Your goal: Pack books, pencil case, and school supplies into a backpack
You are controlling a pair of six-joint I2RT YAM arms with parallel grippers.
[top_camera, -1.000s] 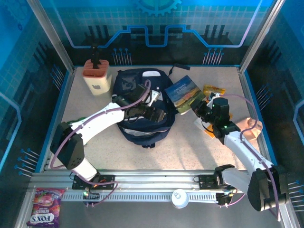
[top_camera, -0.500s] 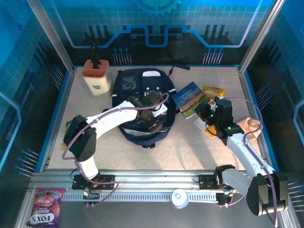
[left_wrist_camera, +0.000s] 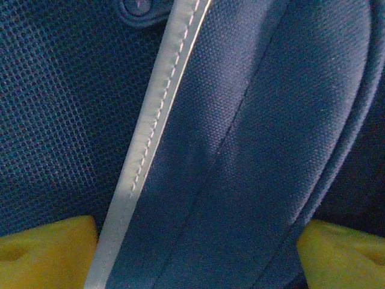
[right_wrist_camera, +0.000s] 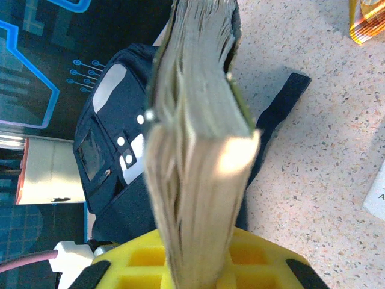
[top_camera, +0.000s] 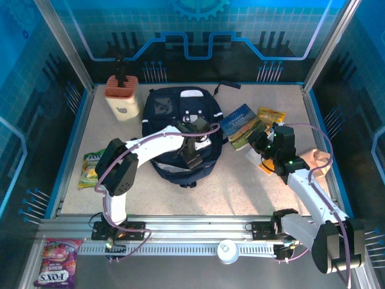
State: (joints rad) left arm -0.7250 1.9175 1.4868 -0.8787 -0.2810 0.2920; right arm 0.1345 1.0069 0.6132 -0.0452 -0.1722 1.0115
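Top external view, starting at the near rail: a purple sweet bag (top_camera: 54, 270) lies outside the table, by the left arm's base. On the speckled beige tabletop (top_camera: 240, 180), a green snack packet (top_camera: 91, 168) lies at the left edge, beside the left arm's elbow.

Farther in, the left gripper (top_camera: 192, 160) points down over the near half of the large navy-blue fabric backpack with thin white stripes and white patches (top_camera: 174, 105). The backpack lies flat in the middle of the table. In the left wrist view the gripper's yellow pads (left_wrist_camera: 42, 253) stand wide apart at the two lower corners. Between them are navy weave and one white stitched stripe. Whether the pads touch the cloth I cannot tell.

To the right, the right gripper (top_camera: 255, 143) pinches the thin paperback books (top_camera: 240, 122), the top one with a blue-green landscape cover. They are held tilted just beside the backpack's right edge. The right wrist view shows their page edges clamped between yellow fingers.

A yellow-orange snack packet (top_camera: 271, 114) lies just behind the books. Farthest back, a beige holder with a terracotta top (top_camera: 122, 96) stands upright near the backpack's far-left corner.
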